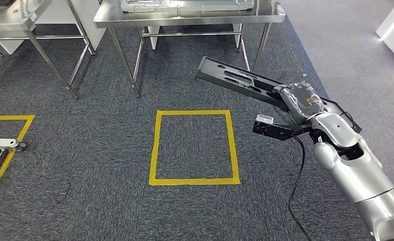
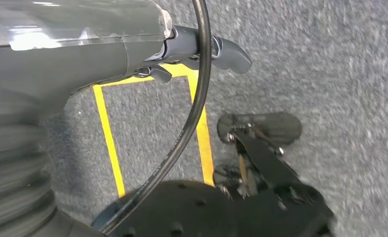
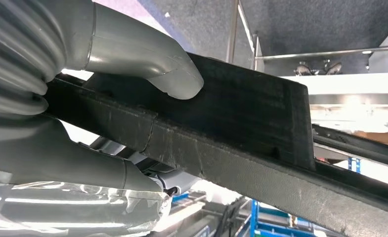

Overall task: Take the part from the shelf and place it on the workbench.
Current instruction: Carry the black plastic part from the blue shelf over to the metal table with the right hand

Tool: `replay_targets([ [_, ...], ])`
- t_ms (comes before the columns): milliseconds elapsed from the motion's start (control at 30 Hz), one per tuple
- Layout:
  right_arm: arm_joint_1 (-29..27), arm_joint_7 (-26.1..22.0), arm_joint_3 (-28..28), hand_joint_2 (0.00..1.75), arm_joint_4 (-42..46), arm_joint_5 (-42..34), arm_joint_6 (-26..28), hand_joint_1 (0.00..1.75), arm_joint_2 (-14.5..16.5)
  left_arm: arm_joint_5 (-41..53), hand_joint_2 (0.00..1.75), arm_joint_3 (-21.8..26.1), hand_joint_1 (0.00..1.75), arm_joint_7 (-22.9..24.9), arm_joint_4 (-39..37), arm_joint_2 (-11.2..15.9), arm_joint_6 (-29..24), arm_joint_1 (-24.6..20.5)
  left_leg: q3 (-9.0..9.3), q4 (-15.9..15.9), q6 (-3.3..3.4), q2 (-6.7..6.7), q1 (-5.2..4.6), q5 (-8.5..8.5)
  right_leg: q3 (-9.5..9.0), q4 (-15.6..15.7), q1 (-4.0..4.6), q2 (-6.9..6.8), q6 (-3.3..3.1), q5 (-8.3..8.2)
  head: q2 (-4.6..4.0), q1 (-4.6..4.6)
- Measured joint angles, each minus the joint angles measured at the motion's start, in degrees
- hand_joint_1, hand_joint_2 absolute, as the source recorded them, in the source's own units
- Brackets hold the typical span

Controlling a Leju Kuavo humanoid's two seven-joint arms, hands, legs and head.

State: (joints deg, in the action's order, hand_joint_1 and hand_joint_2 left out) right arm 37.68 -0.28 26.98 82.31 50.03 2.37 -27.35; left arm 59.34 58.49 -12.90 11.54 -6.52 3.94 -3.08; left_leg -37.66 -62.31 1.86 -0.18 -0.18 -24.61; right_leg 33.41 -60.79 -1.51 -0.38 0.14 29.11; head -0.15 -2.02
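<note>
A long flat black part (image 1: 237,79) with slots is held above the carpet at the right, pointing toward the steel workbench (image 1: 184,20). My right hand (image 1: 299,103) grips it around the middle. In the right wrist view the grey thumb (image 3: 147,52) presses on the part's dark edge (image 3: 241,128) with fingers underneath. My left hand (image 2: 201,49) hangs low over the carpet, its fingers open with nothing in them.
A yellow tape square (image 1: 193,147) marks the grey carpet in front of me. Another yellow square (image 1: 4,145) lies at the left edge. A second steel table (image 1: 14,20) stands at the back left. The workbench legs (image 1: 122,60) reach the floor ahead.
</note>
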Motion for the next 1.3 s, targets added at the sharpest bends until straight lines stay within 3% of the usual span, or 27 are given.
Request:
replay_targets([
  [133,0.1,0.0,0.6,1.75,0.0,1.0,-0.2,1.75,0.0,0.0,1.75,0.0,0.00,-0.1,0.0,0.2,0.0,0.0,1.44,2.8,0.38,-0.05,-0.16,-0.09,-0.64,1.1,-0.02,-0.30,1.21,0.06,0.00,0.01],
  [200,0.4,0.2,1.2,1.75,0.1,2.3,-0.4,1.75,0.1,0.0,1.75,0.0,0.00,-0.2,0.0,0.2,0.1,0.0,2.56,4.2,0.58,-0.16,0.13,0.21,0.16,-1.0,0.05,-0.27,1.50,1.33,0.00,0.02],
  [300,1.1,0.8,2.5,1.75,-0.2,4.4,-1.3,1.75,0.3,0.0,1.75,0.0,0.00,-0.2,0.0,0.2,0.2,-0.2,3.25,4.6,1.10,-0.37,0.07,-0.04,6.05,-10.8,0.12,-0.05,1.54,4.97,0.00,0.03],
  [333,1.3,1.1,3.1,1.75,-0.4,5.2,-1.7,1.75,0.4,0.0,1.75,0.0,0.00,-0.2,0.0,0.2,0.2,-0.2,3.35,4.5,1.17,-0.49,0.00,-0.28,7.71,-12.9,0.13,-0.01,1.60,4.95,0.00,0.03],
  [367,1.6,1.3,3.8,1.75,-0.6,6.0,-2.2,1.75,0.4,0.1,1.75,0.0,0.00,-0.3,0.0,0.2,0.2,-0.2,3.46,4.2,1.16,-0.63,-0.05,-0.57,8.45,-13.0,0.12,0.00,1.63,3.79,0.00,0.03],
  [433,2.8,1.6,5.2,1.75,-1.1,7.5,-3.4,1.75,0.5,0.2,1.75,0.1,0.00,-0.3,0.0,0.2,0.2,-0.2,3.73,3.5,0.94,-0.88,-0.09,-1.37,6.85,-7.3,0.12,0.02,1.54,-0.88,0.00,0.03],
  [500,4.4,1.7,6.5,1.75,-1.6,8.6,-4.5,1.75,0.6,0.3,1.75,0.3,0.00,-0.2,0.0,0.2,0.2,-0.3,3.64,2.7,0.54,-1.04,-0.27,-2.15,4.46,-1.5,0.31,0.14,1.24,-3.51,0.00,0.02],
  [600,6.4,2.1,8.7,1.75,-2.3,10.0,-6.0,1.75,1.0,0.5,1.75,0.4,0.00,-0.2,0.0,0.2,0.2,-0.3,3.54,2.5,-0.19,-1.15,-0.35,-2.60,3.70,0.2,0.59,0.32,0.58,-3.30,0.00,0.02],
  [700,7.8,2.4,10.9,1.75,-3.1,10.9,-6.8,1.75,1.7,0.7,1.75,0.5,0.00,-0.2,0.0,0.2,0.2,-0.3,2.85,0.5,-1.24,-0.90,-0.19,-4.10,2.82,1.0,0.13,0.16,-0.30,-3.24,0.00,0.03],
  [800,8.8,2.6,12.7,1.75,-3.7,11.3,-7.2,1.75,2.5,0.7,1.75,0.8,0.00,-0.2,0.0,0.3,0.3,-0.3,-2.42,-9.6,-2.42,-0.49,0.45,-8.10,2.05,1.3,-0.06,-0.01,-0.80,-2.84,0.00,0.02],
  [833,9.0,2.6,13.2,1.75,-4.0,11.4,-7.3,1.75,2.7,0.7,1.75,0.9,0.00,-0.2,0.0,0.3,0.3,-0.3,-4.10,-12.3,-2.67,-0.39,0.69,-8.54,1.83,1.3,-0.10,-0.03,-0.79,-2.66,0.00,0.01],
  [867,9.1,2.6,13.7,1.75,-4.2,11.5,-7.4,1.75,2.9,0.7,1.75,1.1,0.00,-0.2,0.0,0.3,0.3,-0.2,-4.84,-12.9,-2.85,-0.31,0.87,-7.85,1.58,1.2,-0.18,-0.04,-0.67,-2.46,0.00,0.01],
  [900,9.1,2.6,14.1,1.75,-4.3,11.5,-7.5,1.75,3.0,0.7,1.75,1.2,0.00,-0.2,0.0,0.3,0.3,-0.2,-4.59,-11.5,-2.97,-0.24,1.03,-6.26,1.28,1.2,-0.29,-0.05,-0.51,-2.24,0.00,0.01],
  [967,9.5,2.6,14.6,1.75,-4.5,11.5,-7.5,1.75,3.2,0.7,1.75,1.3,0.00,-0.3,0.0,0.4,0.3,-0.2,-1.62,-4.2,-3.10,-0.12,1.26,-1.80,0.58,1.3,-0.55,-0.05,0.04,-1.72,0.00,0.02],
  [1033,10.5,2.5,15.1,1.75,-4.7,11.5,-7.8,1.75,3.4,0.7,1.75,1.3,0.00,-0.3,0.0,0.4,0.3,-0.3,0.91,1.6,-2.76,-0.13,1.07,0.13,0.32,1.3,-0.52,0.02,0.79,-1.41,0.00,0.03],
  [1167,12.1,2.3,15.7,1.75,-4.8,11.0,-9.5,1.75,3.5,0.7,1.75,1.4,0.00,-0.6,0.0,0.3,0.3,-0.3,1.56,3.0,-1.09,-0.28,0.85,-0.13,0.23,1.5,-0.49,0.06,2.20,-1.13,0.00,0.02],
  [1233,13.0,2.2,16.0,1.75,-4.8,10.7,-10.2,1.75,3.5,0.7,1.75,1.4,0.00,-0.8,0.0,0.3,0.4,-0.3,2.10,3.6,-0.18,-0.32,0.97,-0.07,1.92,-2.1,-0.48,0.08,2.36,0.95,0.00,0.03],
  [1300,14.0,2.2,16.2,1.75,-4.8,10.4,-10.8,1.75,3.5,0.7,1.75,1.4,0.00,-1.0,0.0,0.4,0.4,-0.4,2.35,3.6,0.42,-0.33,0.64,-0.30,6.03,-9.7,-0.20,0.12,2.20,4.06,0.00,0.03],
])
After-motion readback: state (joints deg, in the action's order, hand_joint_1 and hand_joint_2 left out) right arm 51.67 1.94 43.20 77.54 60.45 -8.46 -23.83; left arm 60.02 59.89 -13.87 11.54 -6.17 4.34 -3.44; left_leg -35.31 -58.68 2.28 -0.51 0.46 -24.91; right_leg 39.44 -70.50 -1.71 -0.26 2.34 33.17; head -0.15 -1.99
